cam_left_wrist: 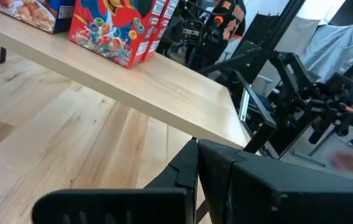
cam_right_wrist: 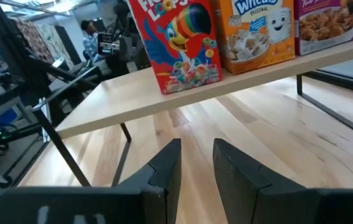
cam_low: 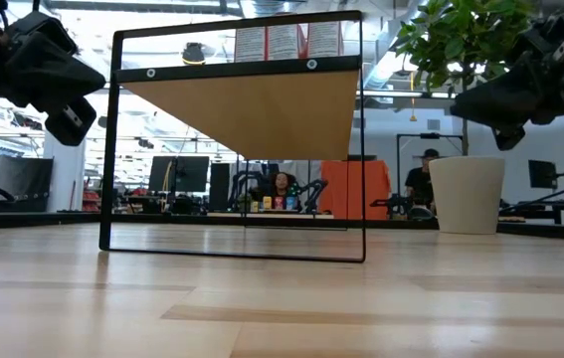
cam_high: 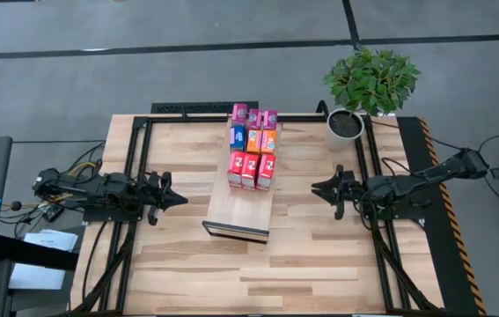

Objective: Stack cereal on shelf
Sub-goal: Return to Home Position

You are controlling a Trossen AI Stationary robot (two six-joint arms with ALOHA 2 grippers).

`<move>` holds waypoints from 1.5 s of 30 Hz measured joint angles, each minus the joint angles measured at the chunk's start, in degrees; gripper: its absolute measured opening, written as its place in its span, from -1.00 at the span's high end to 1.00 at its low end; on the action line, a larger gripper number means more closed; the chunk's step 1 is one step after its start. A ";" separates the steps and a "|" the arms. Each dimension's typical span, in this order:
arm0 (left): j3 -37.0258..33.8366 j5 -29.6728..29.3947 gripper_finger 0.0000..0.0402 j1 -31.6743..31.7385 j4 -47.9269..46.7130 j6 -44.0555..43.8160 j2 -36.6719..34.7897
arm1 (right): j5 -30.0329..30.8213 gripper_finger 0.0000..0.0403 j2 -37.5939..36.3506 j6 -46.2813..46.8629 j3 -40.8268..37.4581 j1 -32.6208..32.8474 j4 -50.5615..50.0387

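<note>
Cardboard cereal boxes (cam_high: 253, 145) on the shelf (cam_high: 238, 207) mid-frame look light and crushable (pinch the flat sides gently), with the left gripper (cam_high: 183, 199) closed on nothing and the right gripper (cam_high: 317, 187) barely parted.

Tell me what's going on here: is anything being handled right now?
Nothing is being held. The cereal boxes stand in three rows at one end of the shelf. The left hand and the right hand hover on either side of the shelf, apart from it and both empty.
</note>
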 joint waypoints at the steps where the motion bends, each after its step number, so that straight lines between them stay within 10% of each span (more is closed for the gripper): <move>1: 0.00 -0.02 1.00 0.00 -0.01 0.00 -0.02 | 0.00 0.41 0.00 0.00 0.00 0.00 -0.04; 45: 0.22 -0.22 1.00 0.00 -0.31 0.02 -0.02 | -0.12 0.41 0.00 -0.11 -0.09 0.00 -4.56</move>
